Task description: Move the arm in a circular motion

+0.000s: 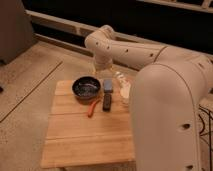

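The arm (165, 90) is huge, cream-beige and made of thick rounded segments with small dark screw holes. It fills the right side and reaches up-left to a bulbous joint (100, 39). From there it bends down towards the far edge of the wooden table (85, 140). The gripper (102, 69) hangs at that end, just behind a dark bowl (86, 88), and is above the table's back edge.
On the table's far part lie a blue-grey block (107, 86), a black bar (106, 102), an orange-red tool (93, 107) and a pale object (125, 92) next to the arm. There is speckled floor on the left and a dark wall with a ledge behind.
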Tool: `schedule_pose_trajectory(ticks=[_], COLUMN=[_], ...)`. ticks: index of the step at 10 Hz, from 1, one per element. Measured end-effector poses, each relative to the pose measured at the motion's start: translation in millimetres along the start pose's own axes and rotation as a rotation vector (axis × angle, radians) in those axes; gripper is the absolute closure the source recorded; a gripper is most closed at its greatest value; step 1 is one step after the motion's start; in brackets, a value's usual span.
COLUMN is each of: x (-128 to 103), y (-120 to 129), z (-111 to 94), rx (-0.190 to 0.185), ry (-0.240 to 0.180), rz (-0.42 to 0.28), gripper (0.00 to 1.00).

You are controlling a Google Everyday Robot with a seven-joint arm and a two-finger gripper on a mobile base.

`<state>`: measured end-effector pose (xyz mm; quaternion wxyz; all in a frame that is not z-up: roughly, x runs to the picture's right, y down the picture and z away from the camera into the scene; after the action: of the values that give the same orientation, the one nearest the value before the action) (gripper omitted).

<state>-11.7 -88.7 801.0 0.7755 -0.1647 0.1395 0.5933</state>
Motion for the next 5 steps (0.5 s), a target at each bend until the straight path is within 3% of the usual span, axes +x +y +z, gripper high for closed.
schedule_pose_trajectory(ticks=[5], x=[-29], y=[89], z=[1], rx=[-0.092], ry=[-0.004], rz=[-0.214], gripper=[0.35])
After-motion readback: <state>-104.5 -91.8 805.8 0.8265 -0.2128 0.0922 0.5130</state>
